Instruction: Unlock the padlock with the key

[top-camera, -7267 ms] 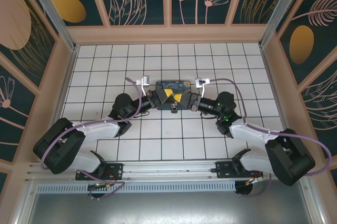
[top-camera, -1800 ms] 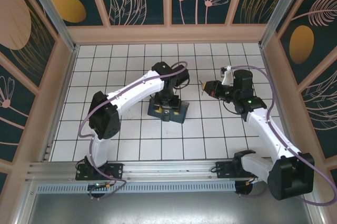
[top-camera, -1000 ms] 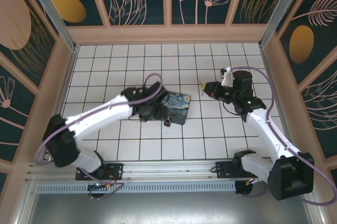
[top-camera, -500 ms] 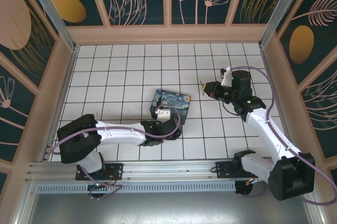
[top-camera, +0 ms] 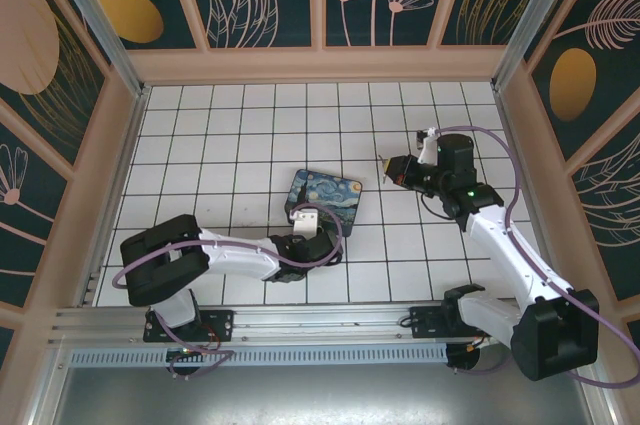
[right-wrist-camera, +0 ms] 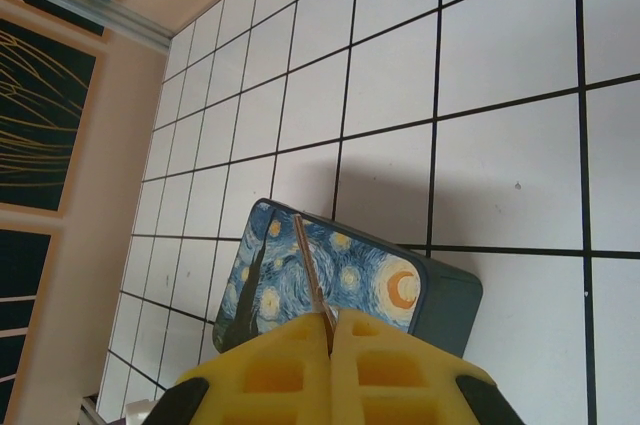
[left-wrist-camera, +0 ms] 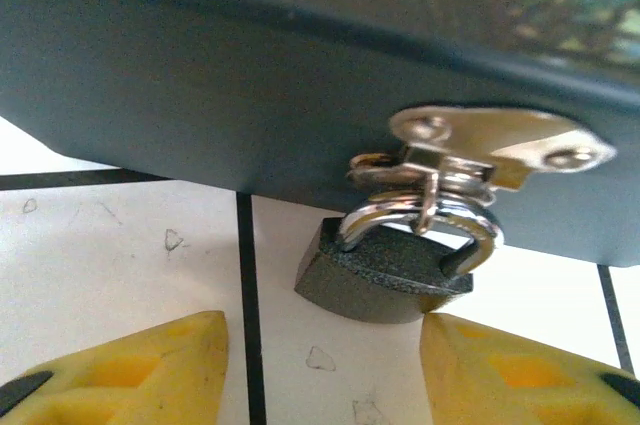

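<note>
The small black padlock (left-wrist-camera: pixel 385 270) lies on the white tile, its silver shackle (left-wrist-camera: pixel 420 220) hooked through the hasp (left-wrist-camera: pixel 490 140) on the tin's near side. My left gripper (left-wrist-camera: pixel 320 375) is open and low in front of it, one yellow finger on each side; the right finger (left-wrist-camera: pixel 510 370) sits close to the padlock's corner. In the top view the left gripper (top-camera: pixel 318 237) lies at the tin's near edge. My right gripper (right-wrist-camera: pixel 332 330) is shut on the key (right-wrist-camera: pixel 308 260), whose thin blade sticks out ahead, up in the air to the right of the tin (top-camera: pixel 395 167).
The blue swirly-painted tin (top-camera: pixel 325 195) rests mid-floor on the tiled surface. The left arm (top-camera: pixel 230 255) stretches flat along the tiles toward it. Wooden walls (top-camera: pixel 320 65) fence the floor on three sides.
The left arm came from high above the tin and swung down low, its gripper now at the tin's near edge facing the padlock. The right arm moved away to the right with the key.
</note>
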Robot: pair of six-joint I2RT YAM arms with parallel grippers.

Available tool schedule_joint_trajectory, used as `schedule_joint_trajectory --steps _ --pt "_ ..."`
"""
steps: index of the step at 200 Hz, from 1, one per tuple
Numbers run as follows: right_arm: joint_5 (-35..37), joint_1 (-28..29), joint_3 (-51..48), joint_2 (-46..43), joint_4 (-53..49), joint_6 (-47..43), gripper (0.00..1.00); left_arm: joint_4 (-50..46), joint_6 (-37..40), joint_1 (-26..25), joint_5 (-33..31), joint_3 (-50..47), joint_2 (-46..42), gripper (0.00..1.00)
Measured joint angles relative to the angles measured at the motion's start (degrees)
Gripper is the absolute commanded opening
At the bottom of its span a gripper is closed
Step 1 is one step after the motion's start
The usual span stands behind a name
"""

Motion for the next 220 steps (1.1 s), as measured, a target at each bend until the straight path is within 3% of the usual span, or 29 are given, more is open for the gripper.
schedule_joint_trajectory --steps 17,54,116,148,176,187,196,220 --pt "0.07 0.09 0.00 -0.02 0.00 0.00 0.00 -0.07 0.52 0.00 -0.37 0.68 0.76 0.51" --pt "0.13 0.37 0.00 0.00 0.00 0.00 0.00 -1.49 2.71 -0.13 -2.05 2.71 2.95 0.34" --pt "0.13 0.63 0.00 -0.02 -0.07 -0.50 0.00 -10.64 3.48 -0.09 1.90 11.85 4.50 0.27" --pt "0.59 0.63 0.70 -0.02 -2.51 -1.99 0.00 -21.99 4.37 0.20 6.93 24.48 5.57 0.27" --pt "1.05 0.55 2.12 -0.02 -3.63 -3.26 0.00 -30.62 6.16 1.46 12.83 29.88 5.35 0.26" --pt "1.05 0.52 2.54 -0.02 -3.67 -3.45 0.00 -34.75 7.17 2.38 14.25 31.52 5.35 0.32" --pt "1.01 0.50 2.82 -0.02 -3.69 -3.50 0.00 -38.69 7.54 3.04 14.86 33.24 5.35 0.43" --pt "0.96 0.50 3.06 -0.02 -3.65 -3.67 0.00 -41.03 7.45 4.00 15.63 33.00 3.82 0.46"
